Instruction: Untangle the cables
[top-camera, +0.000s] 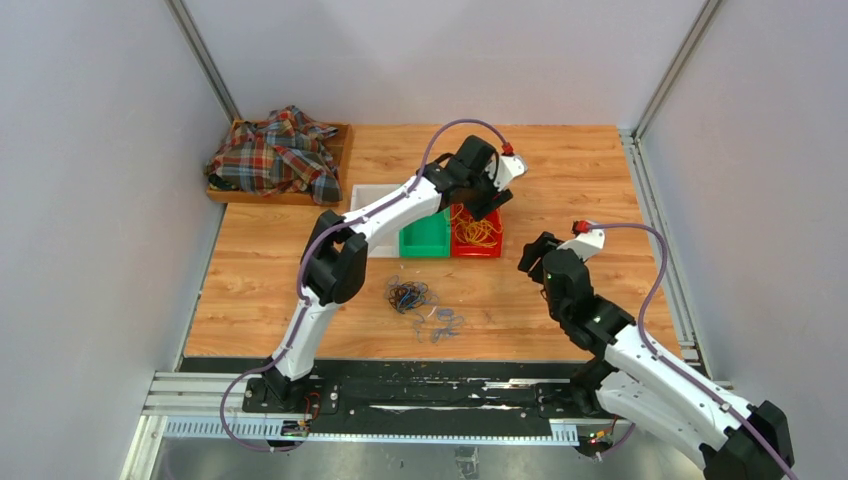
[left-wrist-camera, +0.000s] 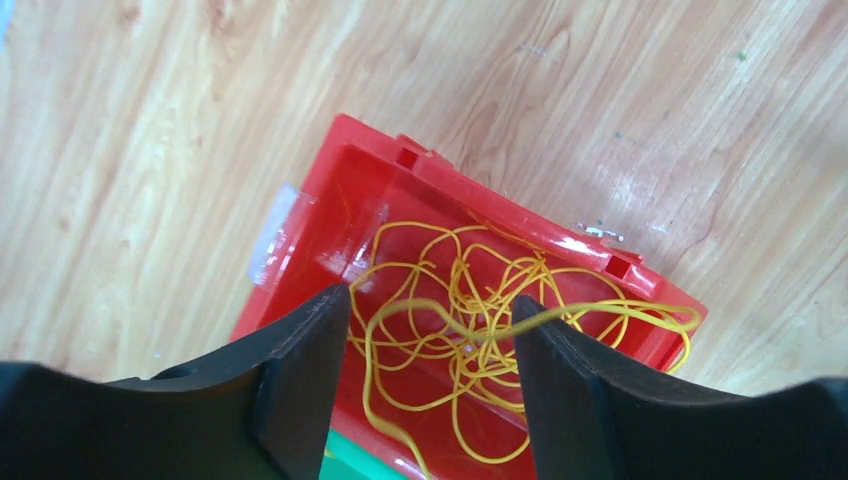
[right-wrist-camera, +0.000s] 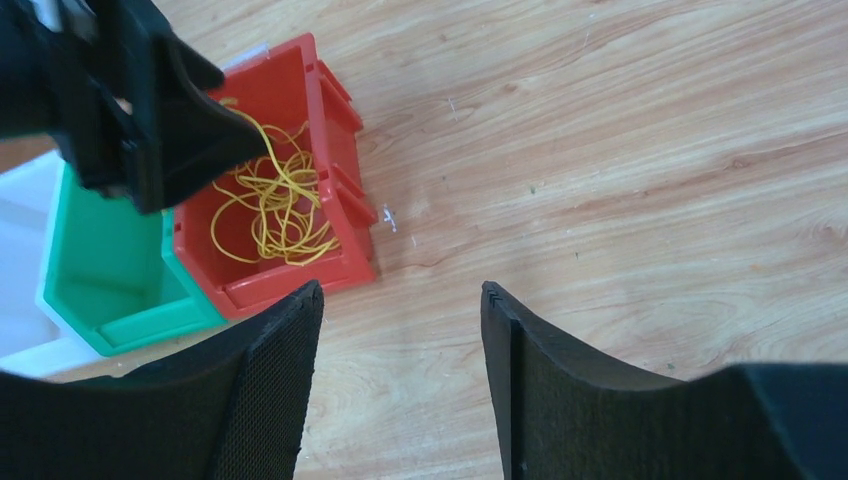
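Entry: cable sort, drop-off stage. Left gripper (left-wrist-camera: 430, 305) poised above the red bin (left-wrist-camera: 345, 180), jaws well apart and clamping nothing; one yellow strand crosses the gap and brushes a finger, loose by the look of it. Right gripper (right-wrist-camera: 400, 295) hangs over bare table (right-wrist-camera: 650, 150) beside the same bin, jaws likewise wide, empty. Yellow cables (top-camera: 476, 232): thin springy loops heaped loosely in the red bin, overlapping, all one colour. Blue and black cables (top-camera: 410, 296): a small dense knot on the table in front of the bins, with a few paler loops (top-camera: 445, 322) strewn just beside it (single strands too fine to count from above). Green bin (top-camera: 424, 243) and white bin (top-camera: 365, 196): in a row with the red one; the green shows nothing inside. Step judged: yellow delivery, with the dark knot not yet sorted. Next move calls for lifting the left arm clear without snagging the strand, then a fine pinch on one loop at the knot's edge, the other arm pinning the rest
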